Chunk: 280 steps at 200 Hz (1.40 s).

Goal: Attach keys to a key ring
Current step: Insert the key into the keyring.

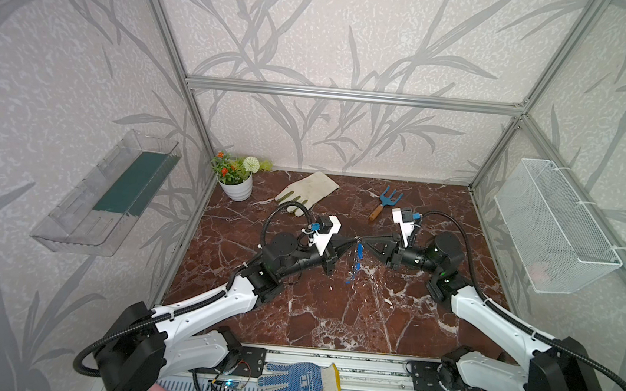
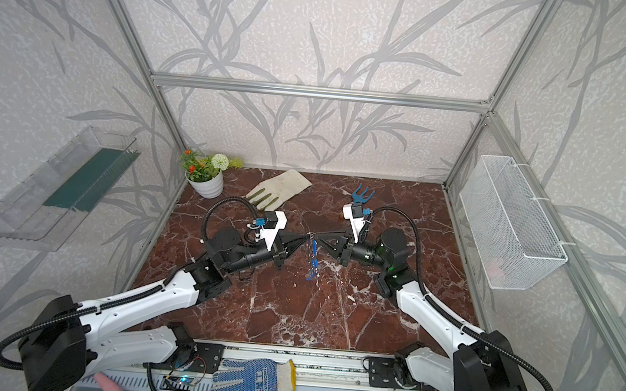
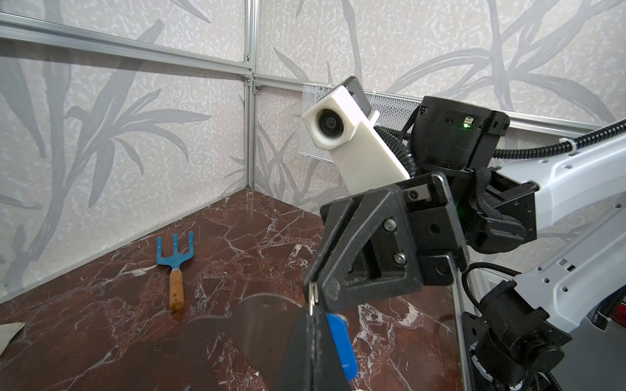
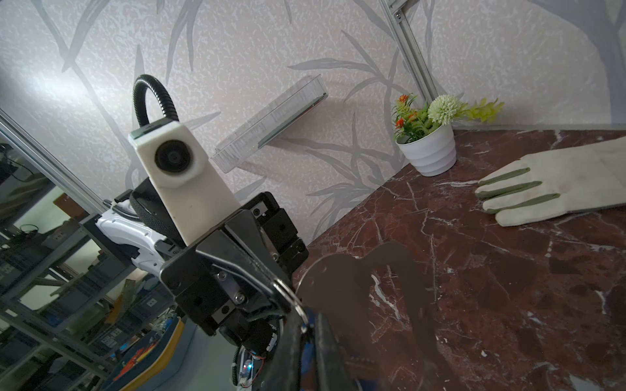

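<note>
Marbled red surface (image 1: 332,314); both arms meet tip to tip above its middle. Left gripper (image 1: 352,242): jaws closed on the key ring (image 3: 257,325), a flat plate hanging edge-on in both top views, long axis pointing down. Right gripper (image 1: 366,242): jaws closed on the wire ring of one of the keys (image 1: 359,254), at the plate's top edge; other blue tags dangle below. Threading likely needs only a tiny shift. Hand fork (image 1: 385,202) and glove (image 1: 306,192) lie well apart, behind; nothing obstructs.
</note>
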{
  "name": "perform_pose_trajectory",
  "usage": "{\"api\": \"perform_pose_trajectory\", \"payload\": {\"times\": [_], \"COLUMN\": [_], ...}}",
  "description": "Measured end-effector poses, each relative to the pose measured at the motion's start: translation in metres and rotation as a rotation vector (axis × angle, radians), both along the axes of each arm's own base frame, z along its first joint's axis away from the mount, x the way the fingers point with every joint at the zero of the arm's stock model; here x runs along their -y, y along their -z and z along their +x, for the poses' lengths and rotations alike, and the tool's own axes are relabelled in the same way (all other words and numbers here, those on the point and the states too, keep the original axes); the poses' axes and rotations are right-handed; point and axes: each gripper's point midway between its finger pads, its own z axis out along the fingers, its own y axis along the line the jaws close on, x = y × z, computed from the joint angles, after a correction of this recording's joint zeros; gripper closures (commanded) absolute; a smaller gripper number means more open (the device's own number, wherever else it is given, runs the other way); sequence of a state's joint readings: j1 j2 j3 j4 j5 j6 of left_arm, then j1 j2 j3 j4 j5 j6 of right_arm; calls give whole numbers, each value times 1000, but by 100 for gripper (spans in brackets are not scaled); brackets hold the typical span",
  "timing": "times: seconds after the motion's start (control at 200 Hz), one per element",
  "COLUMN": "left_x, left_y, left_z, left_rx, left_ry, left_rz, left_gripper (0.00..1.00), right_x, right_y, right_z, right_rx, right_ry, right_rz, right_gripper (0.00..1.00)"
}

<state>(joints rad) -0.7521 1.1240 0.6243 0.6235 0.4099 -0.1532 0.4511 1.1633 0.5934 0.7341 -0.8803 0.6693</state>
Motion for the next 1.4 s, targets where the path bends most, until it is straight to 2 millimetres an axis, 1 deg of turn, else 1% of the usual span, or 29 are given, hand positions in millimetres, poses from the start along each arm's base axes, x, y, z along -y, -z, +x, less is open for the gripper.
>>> {"api": "perform_pose_trajectory", "payload": {"times": [0.015,0.345,0.605,0.79,0.99,1.085,1.195,1.245,1.32,1.4], "left_x": [0,-1,-1,4,6,6,7,9,10,10], "left_y": [0,2,1,4,-1,-2,-3,-3,-5,-9], "left_z": [0,1,2,10,15,16,15,14,11,10], "left_rx": [-1,-5,9,1,17,25,25,26,32,43], "left_ry": [-2,-11,-13,-18,-28,-28,-24,-19,-9,-7], "left_rz": [0,-3,-47,-93,-133,-143,-149,-151,-158,-169], "left_gripper": [100,100,100,100,100,100,100,100,100,100], "right_x": [0,2,-1,-3,-3,-4,-5,-6,-8,-7], "right_y": [0,3,6,11,13,14,17,18,20,21], "right_z": [0,-2,-4,4,7,7,7,6,4,2], "right_rx": [2,14,-9,-48,-63,-69,-79,-83,-88,-89], "right_ry": [1,8,-25,-30,-27,-35,-43,-51,-60,-60], "right_rz": [-3,-23,-20,-6,2,2,2,0,-5,-16], "right_gripper": [100,100,100,100,100,94,92,87,85,80]}}
